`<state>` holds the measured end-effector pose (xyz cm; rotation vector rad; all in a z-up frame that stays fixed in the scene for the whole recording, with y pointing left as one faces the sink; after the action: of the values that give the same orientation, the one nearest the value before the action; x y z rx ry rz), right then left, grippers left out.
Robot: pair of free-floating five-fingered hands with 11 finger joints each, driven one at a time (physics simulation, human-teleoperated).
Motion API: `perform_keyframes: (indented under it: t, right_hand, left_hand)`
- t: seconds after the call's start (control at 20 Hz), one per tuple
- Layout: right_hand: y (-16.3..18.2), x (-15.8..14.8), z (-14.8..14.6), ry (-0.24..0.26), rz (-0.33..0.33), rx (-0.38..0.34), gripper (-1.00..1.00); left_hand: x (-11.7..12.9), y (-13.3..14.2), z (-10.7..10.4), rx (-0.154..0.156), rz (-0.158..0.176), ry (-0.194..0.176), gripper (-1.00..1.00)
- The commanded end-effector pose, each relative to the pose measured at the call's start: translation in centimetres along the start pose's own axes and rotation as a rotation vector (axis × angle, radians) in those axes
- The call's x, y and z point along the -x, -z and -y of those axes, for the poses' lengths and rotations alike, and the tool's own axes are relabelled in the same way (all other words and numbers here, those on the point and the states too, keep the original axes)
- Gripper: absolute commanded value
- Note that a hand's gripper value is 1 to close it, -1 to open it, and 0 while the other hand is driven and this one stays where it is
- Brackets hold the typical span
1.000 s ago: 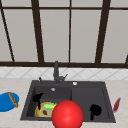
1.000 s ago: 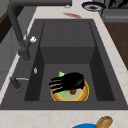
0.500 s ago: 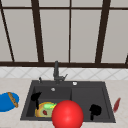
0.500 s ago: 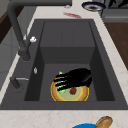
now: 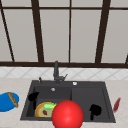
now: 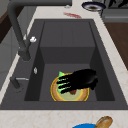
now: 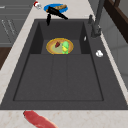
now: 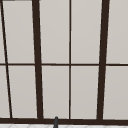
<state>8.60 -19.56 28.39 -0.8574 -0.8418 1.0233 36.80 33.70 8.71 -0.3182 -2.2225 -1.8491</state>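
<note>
A paned window [image 8: 85, 37] runs behind a black sink, with one basin on the left and a drainboard on the right, set in a pale counter, with a dark faucet [image 5: 56, 72] at the middle of the back rim. In the front view a red ball [image 5: 67, 115] sits before the sink's near rim and covers part of a yellow-rimmed plate [image 5: 38, 111] that lies on the floor of the basin. A blue plate [image 5: 5, 102] rests on the counter left of the sink with a piece of bread [image 5: 12, 98] on it. The left hand [image 5: 33, 96] hangs at the basin's outer wall, fingers straight and spread, holding nothing; from the left side it shows across the yellow-rimmed plate, and whether it touches the plate cannot be told. The right hand [image 5: 95, 109] hangs over the drainboard near its front edge; its pose cannot be made out. A red strip [image 5: 116, 104] lies on the counter to the right. A green piece [image 7: 65, 47] and a red bit [image 7: 57, 44] sit on the yellow-rimmed plate.
</note>
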Motion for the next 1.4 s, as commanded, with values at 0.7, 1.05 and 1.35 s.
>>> perform_keyframes:
  t: [0.7, 1.05, 1.35]
  right_hand:
    - [0.0, 0.0, 0.0, 0.0, 0.0, 0.0, 0.0]
    - [0.0, 0.0, 0.0, 0.0, 0.0, 0.0, 0.0]
    - [0.0, 0.0, 0.0, 0.0, 0.0, 0.0, 0.0]
  left_hand:
    - [0.2, 1.3, 3.0, 0.076, -0.053, 0.016, -1.0]
    - [0.5, 3.5, 8.4, 0.103, -0.026, 0.039, -1.0]
    - [3.2, 4.0, 9.6, 0.172, -0.078, -0.04, -1.0]
